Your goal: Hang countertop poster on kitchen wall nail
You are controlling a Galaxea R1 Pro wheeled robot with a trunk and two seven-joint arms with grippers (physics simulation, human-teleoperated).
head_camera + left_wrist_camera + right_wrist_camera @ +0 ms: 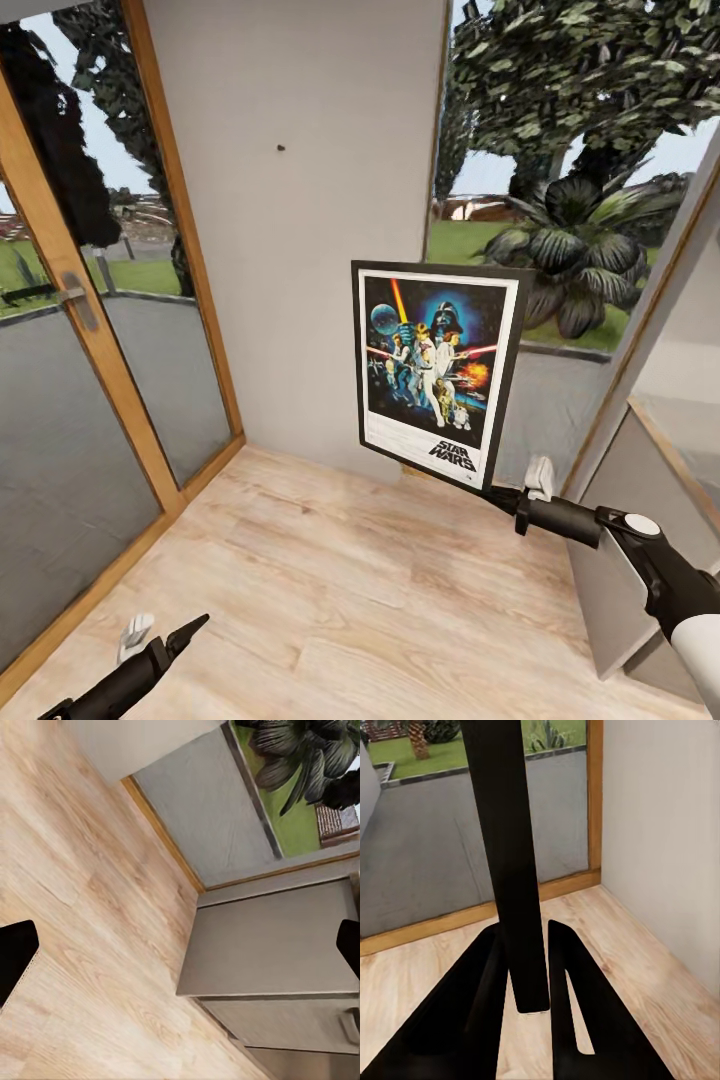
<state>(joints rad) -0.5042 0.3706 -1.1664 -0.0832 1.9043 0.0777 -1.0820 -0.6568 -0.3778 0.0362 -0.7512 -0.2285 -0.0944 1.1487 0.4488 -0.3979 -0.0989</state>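
Note:
The black-framed Star Wars poster (436, 370) is held upright in front of the pale grey wall, and my right gripper (503, 494) is shut on its lower right corner. In the right wrist view the poster's black edge (506, 855) runs between the two dark fingers (472, 1012). A tiny dark wall nail (281, 148) sticks out of the wall, up and to the left of the poster. My left gripper (165, 635) hangs low over the floor at the bottom left, open, its fingertips (15, 956) far apart at the picture's edges with nothing between them.
A wood-framed glass door (80, 330) with a handle stands to the left of the wall. A window (560, 200) onto plants is at the right. A grey cabinet (640, 520) stands beside my right arm. Pale wooden floor (330, 600) lies below.

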